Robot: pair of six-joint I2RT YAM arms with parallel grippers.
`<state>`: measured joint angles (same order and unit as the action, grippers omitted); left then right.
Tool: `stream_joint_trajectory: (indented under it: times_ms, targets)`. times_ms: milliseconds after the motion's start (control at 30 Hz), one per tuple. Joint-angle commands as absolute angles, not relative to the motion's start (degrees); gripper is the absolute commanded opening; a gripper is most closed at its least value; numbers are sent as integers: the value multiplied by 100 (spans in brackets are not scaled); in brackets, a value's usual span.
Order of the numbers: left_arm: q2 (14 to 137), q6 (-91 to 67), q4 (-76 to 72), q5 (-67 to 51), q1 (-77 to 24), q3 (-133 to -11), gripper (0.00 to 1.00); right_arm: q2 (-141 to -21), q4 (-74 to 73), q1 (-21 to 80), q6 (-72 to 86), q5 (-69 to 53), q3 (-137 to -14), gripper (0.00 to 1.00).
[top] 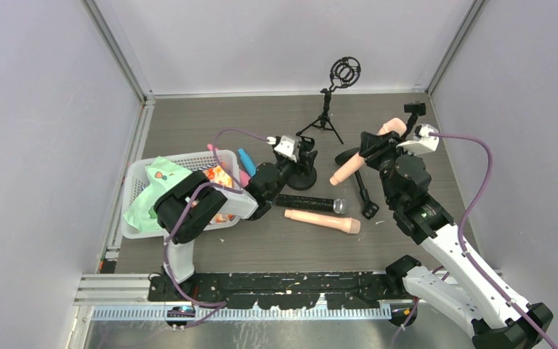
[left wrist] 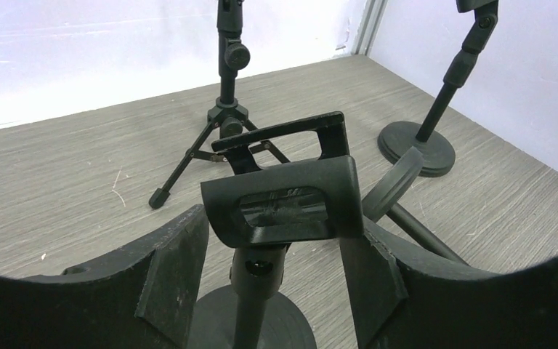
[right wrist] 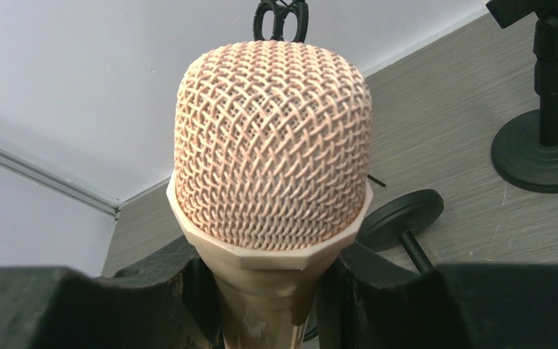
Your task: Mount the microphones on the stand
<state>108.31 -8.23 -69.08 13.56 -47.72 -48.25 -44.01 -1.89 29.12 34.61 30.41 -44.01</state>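
My right gripper (top: 375, 150) is shut on a peach microphone (top: 349, 171), held off the table; its mesh head (right wrist: 272, 145) fills the right wrist view above the gripper (right wrist: 269, 291). My left gripper (top: 304, 155) is open around the clip (left wrist: 283, 200) of a round-based stand (top: 303, 178); a gap shows beside the left finger (left wrist: 167, 276), while the right finger (left wrist: 370, 276) is close against the clip. A black microphone (top: 306, 203) and a second peach microphone (top: 323, 220) lie on the table. A blue microphone (top: 247, 161) leans at the basket.
A white basket (top: 145, 229) with cloth and packets sits at the left. A tripod stand (top: 325, 116) with a ring mount is at the back. Another round-based stand (top: 414, 109) is at the back right. A fallen stand (top: 364, 193) lies beside my right arm.
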Motion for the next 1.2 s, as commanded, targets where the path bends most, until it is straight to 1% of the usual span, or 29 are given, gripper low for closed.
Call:
stream_joint_trajectory:
  times_ms: [0,233,400,533,600,700,867,900,1000,1067,1167]
  targets:
    - [10984,-692,-7400,1368,-4743,-5035,65,-4336,62,2905,3516,3011,-4543,4]
    - [11143,-1000,-7441,1073,-4625,-5054,55,-4279,371,2909,3451,2851,-4386,3]
    - [11216,-1101,-7444,951,-4567,-5108,41,-4246,689,2903,3436,2777,-4224,2]
    - [11268,-1160,-7367,761,-4519,-5181,37,-4262,793,2902,3445,2727,-4204,2]
    - [11291,-1158,-7333,664,-4509,-5215,33,-4278,766,2906,3437,2712,-4227,2]
    - [11314,-1152,-7262,502,-4500,-5245,23,-4288,806,2905,3428,2703,-4231,2]
    - [11159,-1159,-6988,260,-4491,-5231,3,-4358,1137,2905,3356,2784,-4152,5]
    - [11101,-1164,-6902,200,-4491,-5215,0,-4379,1236,2907,3298,2806,-4139,5]
    - [10903,-1249,-6637,30,-4491,-5138,0,-4441,1672,2908,3050,2983,-4067,4]
    - [10756,-1400,-6497,26,-4496,-5059,0,-4521,2118,2905,2813,3039,-3986,1]
    - [10559,-1763,-6274,26,-4496,-4971,0,-4740,2820,2907,2490,3001,-3901,1]
